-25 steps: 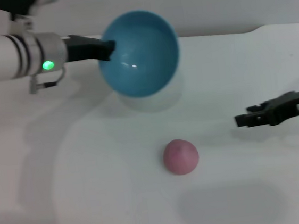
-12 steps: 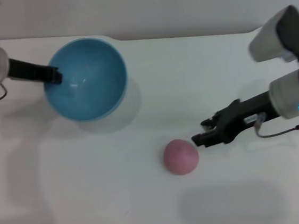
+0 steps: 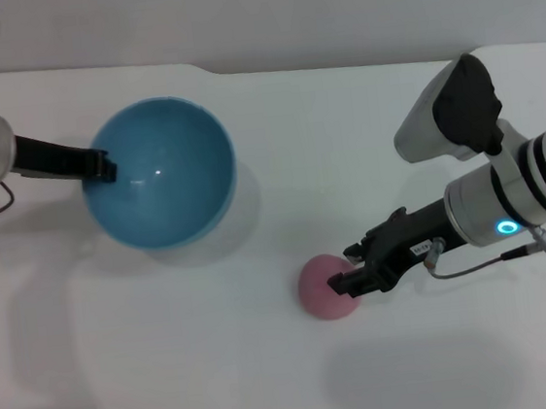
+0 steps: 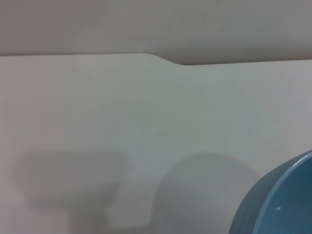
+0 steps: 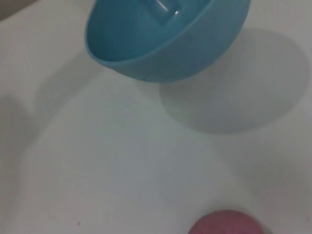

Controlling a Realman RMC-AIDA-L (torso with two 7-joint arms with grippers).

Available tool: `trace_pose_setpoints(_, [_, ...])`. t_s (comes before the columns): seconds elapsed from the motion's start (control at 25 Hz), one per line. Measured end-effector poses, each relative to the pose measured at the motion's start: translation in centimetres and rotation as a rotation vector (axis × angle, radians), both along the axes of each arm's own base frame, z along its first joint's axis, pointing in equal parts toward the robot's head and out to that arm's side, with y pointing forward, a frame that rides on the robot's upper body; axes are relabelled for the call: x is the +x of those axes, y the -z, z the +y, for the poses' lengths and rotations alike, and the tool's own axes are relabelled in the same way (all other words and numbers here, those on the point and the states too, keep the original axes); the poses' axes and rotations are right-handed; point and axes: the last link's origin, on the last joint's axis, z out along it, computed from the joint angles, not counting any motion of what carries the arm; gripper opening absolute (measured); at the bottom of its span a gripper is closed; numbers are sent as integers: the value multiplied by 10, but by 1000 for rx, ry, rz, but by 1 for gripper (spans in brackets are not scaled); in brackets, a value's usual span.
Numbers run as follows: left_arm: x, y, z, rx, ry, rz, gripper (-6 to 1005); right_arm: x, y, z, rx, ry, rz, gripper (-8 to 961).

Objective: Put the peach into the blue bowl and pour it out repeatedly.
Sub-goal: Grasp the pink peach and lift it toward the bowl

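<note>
Peach [image 3: 327, 286] resting on white table [image 3: 222, 366], front centre of head view; round, no long axis to speak of, pink, leaf mark not visible. Count: one peach, one blue bowl [image 3: 160, 172], two grippers. Bowl back-left of peach and well apart from it, mouth facing up and tipped a little toward the robot, nothing inside; in right wrist view seen raised off the surface, shadow cast on table beside it. Left gripper [image 3: 101, 166] clamped on bowl's left rim, one finger reaching inside the wall; left arm coming in nearly level from left edge, green light on wrist. Right gripper [image 3: 351, 272] at peach's right side, dark fingers [image 3: 345, 283] lying over the fruit's right edge and touching it; jaws spread, upper finger just above the peach's top edge, not yet squeezed onto it. Right arm slanting down and leftward from right edge, forearm white with black bands, cyan light near wrist, grey cable looping below. Left wrist view: only a slice of bowl rim [image 4: 285, 202] and bare table. Right wrist view: bowl [image 5: 165, 39] beyond, peach top [image 5: 226, 223] at near edge.
</note>
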Motion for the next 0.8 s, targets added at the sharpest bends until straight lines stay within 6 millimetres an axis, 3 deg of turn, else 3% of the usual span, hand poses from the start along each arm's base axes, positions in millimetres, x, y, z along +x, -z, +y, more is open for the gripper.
trace_pose_setpoints(0.6, [22,11,9,-35,55,-2,0,11,34,-14,35,18,-8,489])
trace_pose_setpoints(0.8, [24,12,9,-40,56,-10,0,14,37,-15,42,15,-22,487])
